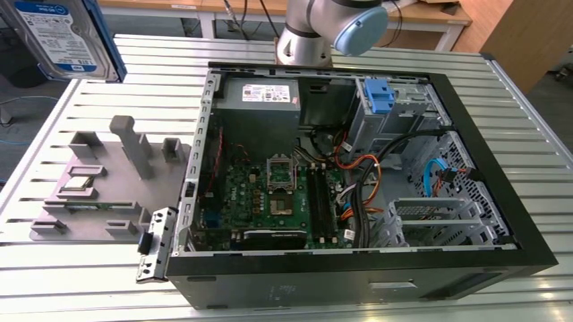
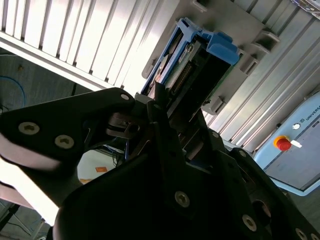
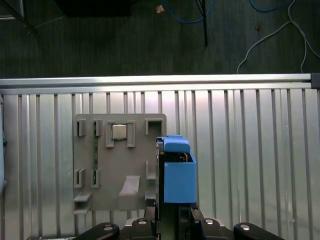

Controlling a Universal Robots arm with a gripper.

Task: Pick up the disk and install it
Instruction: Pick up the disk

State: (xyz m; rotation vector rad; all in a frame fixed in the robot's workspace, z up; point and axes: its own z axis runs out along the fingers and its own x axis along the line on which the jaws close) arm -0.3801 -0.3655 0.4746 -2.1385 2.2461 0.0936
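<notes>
One step looks done: the hand (image 3: 171,216) is clamped on the disk (image 3: 178,181), held aloft over the grey holder (image 3: 120,161) by the counter (image 3: 250,150) edge, well apart from the case (image 1: 358,285); installing, I judge, calls for squaring it to the bay (image 1: 410,100)

The disk (image 1: 67,37) hung high above the bench (image 1: 54,285) at the exterior view's left, silver body tilted, blue-and-white label facing out, blue bracket running round its edges. In both wrist views it stood edge-on, bracket end outermost, clamped in the gripper (image 3: 171,212).
</notes>
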